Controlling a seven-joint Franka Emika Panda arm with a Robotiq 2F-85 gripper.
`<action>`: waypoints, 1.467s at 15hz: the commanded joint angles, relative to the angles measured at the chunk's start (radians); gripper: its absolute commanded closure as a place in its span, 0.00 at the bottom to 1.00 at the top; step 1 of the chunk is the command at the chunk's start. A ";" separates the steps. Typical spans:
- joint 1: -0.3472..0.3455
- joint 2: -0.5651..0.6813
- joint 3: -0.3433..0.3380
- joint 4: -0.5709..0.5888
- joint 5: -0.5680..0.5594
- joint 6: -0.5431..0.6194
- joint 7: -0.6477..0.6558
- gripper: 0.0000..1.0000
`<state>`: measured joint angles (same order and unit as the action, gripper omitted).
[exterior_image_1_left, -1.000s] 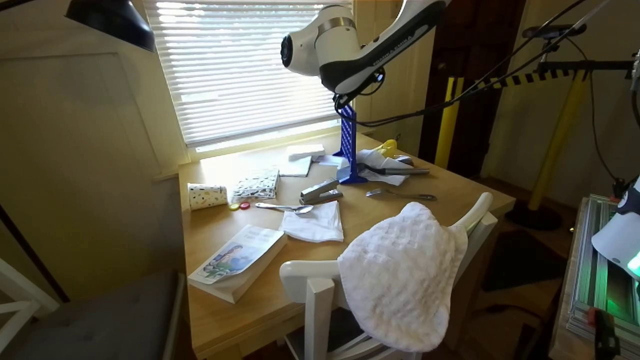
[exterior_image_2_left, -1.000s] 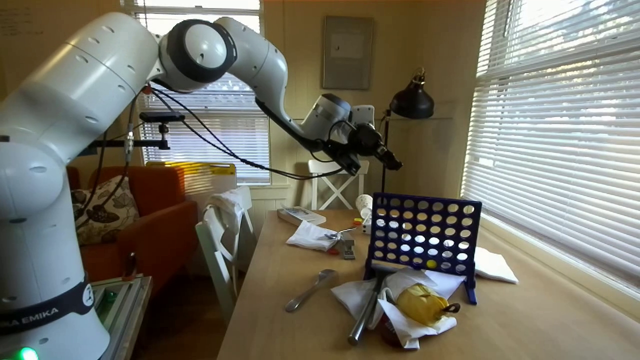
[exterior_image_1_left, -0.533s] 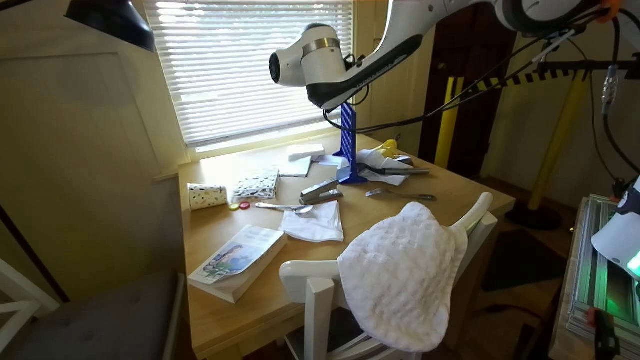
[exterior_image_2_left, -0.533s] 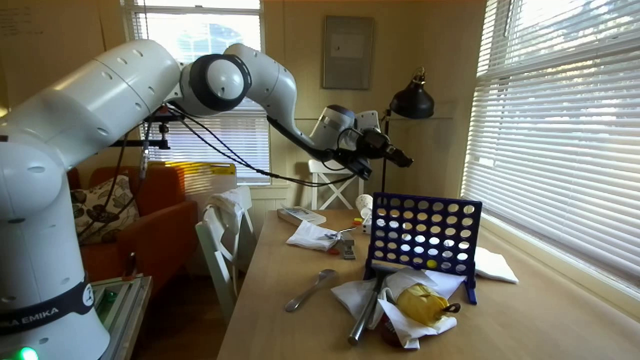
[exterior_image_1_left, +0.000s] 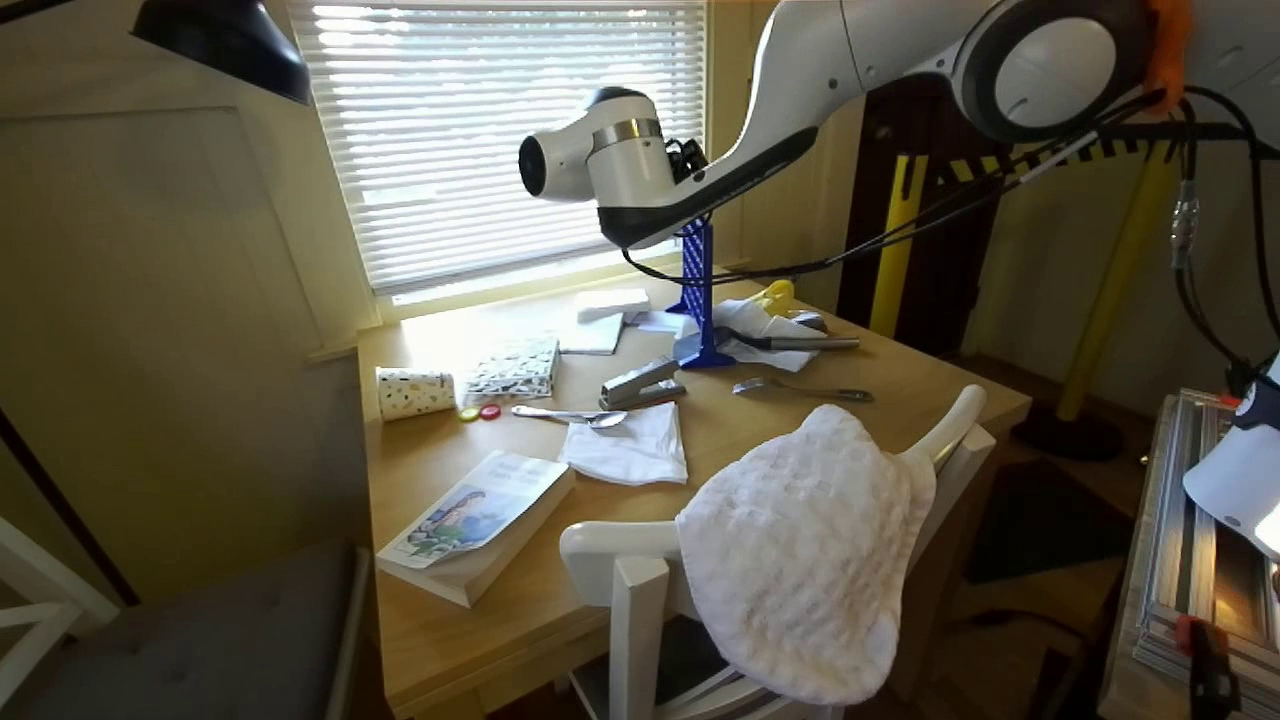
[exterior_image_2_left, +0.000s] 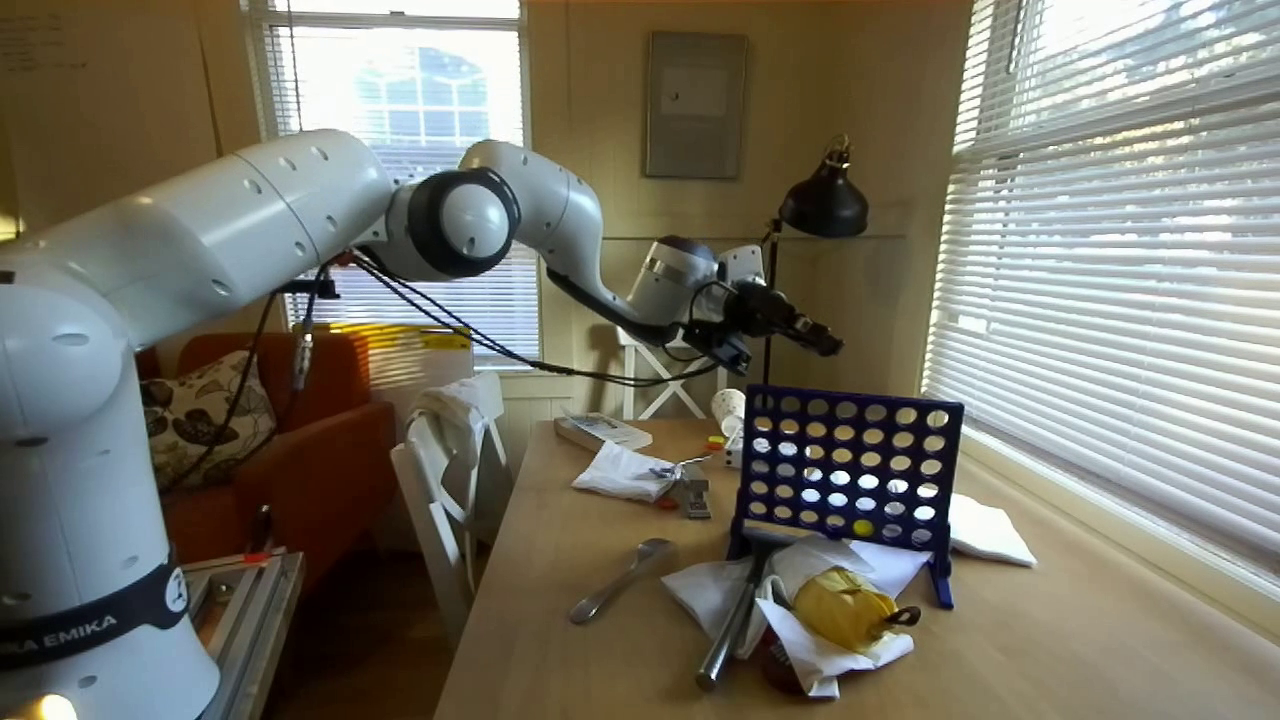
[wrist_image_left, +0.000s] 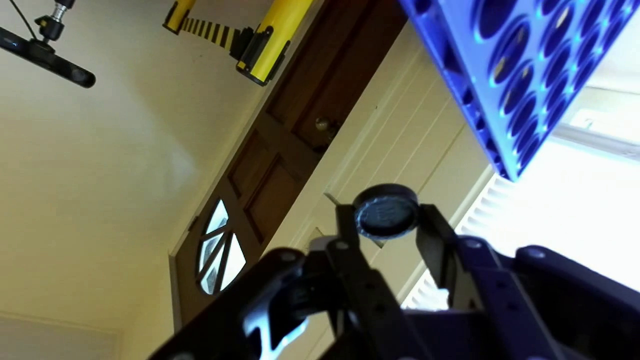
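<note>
Connect Four grid (exterior_image_2_left: 854, 469): kinda glossy plastic | disc (wrist_image_left: 386, 217): ridged plastic too | spoon (exterior_image_1_left: 606, 420): shiny metal | towel (exterior_image_1_left: 800, 560): nubby cloth

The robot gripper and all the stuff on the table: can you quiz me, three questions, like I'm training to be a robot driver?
1. Pick one. What does the gripper hold?
A. a spoon
B. a round disc
C. a stapler

2. True or false: the speckled cup lies on its side.

3. Fill in the colour: the upright board with rows of holes is ____.

Key:
1. B
2. True
3. Blue
</note>
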<state>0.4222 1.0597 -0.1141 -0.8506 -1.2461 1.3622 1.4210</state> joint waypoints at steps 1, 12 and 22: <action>0.020 0.109 -0.025 0.150 -0.027 -0.079 -0.035 0.90; 0.042 0.132 -0.075 0.162 -0.004 -0.258 -0.004 0.65; 0.054 0.210 -0.085 0.252 -0.003 -0.396 -0.007 0.90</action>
<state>0.4687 1.2154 -0.1904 -0.6766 -1.2458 0.9912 1.4189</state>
